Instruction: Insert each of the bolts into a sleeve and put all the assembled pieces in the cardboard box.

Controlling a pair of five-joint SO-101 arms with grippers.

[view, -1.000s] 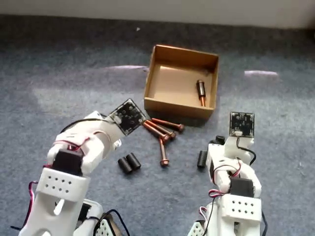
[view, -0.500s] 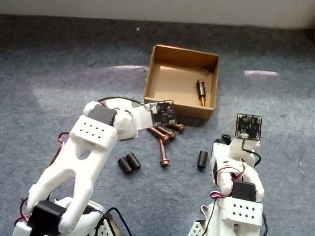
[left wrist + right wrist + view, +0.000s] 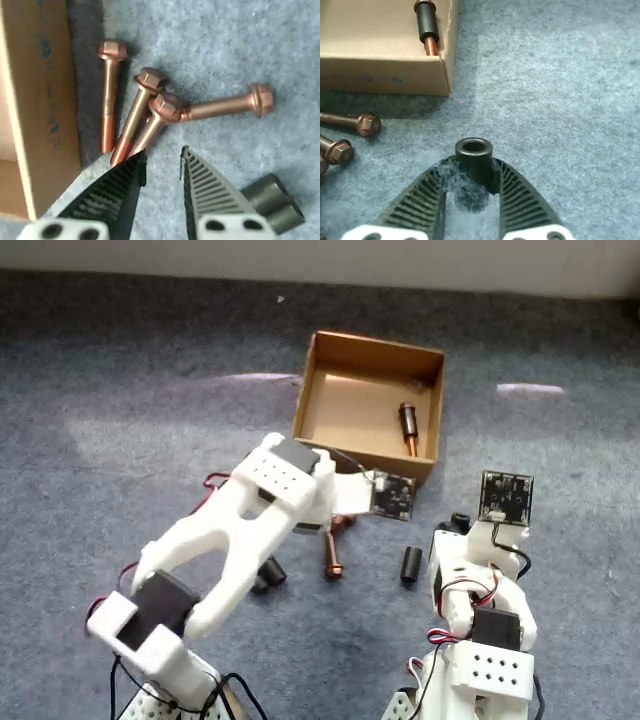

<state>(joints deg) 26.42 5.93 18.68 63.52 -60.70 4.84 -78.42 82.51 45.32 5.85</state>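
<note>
1. Hovering over the loose bolts (image 3: 150, 107), the left end effector (image 3: 164, 151) has its jaws a little apart and grips nothing.
2. The nearest bolt (image 3: 152, 125) lies just ahead of the jaw tips. Its threaded end points toward them and its head away, so its long axis slants roughly along the line of reach. I judge the jaws would close across the shank rather than along it.
3. That bolt touches its neighbour in the fan, and a crosswise bolt (image 3: 225, 106) meets its head, so a pinch here could catch two shanks.
4. The right end effector (image 3: 472, 164) is clamped on a sleeve (image 3: 474, 150) with the open bore turned up, well apart from the bolts. The left arm is clearly the nearer one for the pick.
5. The cardboard box (image 3: 368, 455) stands just beyond the bolts on the grey surface (image 3: 150, 390), with one assembled piece (image 3: 409, 426) lying inside.
6. A spare sleeve (image 3: 411, 563) lies between the arms, and two more sleeves (image 3: 272, 200) rest just beside the left jaws
</note>
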